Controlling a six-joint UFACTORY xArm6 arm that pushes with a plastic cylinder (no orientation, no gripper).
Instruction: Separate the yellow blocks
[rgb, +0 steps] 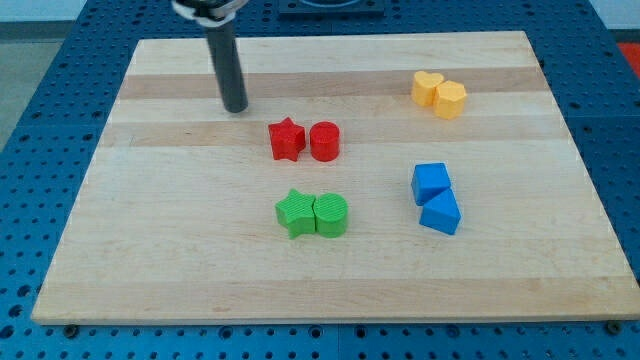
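A yellow heart block (427, 88) and a yellow hexagon block (451, 99) sit touching each other at the view's upper right of the wooden board (150, 250). My tip (236, 108) rests on the board at the view's upper left, far to the left of the yellow pair. It is up and to the left of the red star block (286, 139) and does not touch any block.
A red cylinder (325, 141) stands just right of the red star near the board's middle. A green star (295, 212) and a green cylinder (331, 214) touch below them. A blue cube (431, 183) and a blue triangular block (441, 214) touch at the right.
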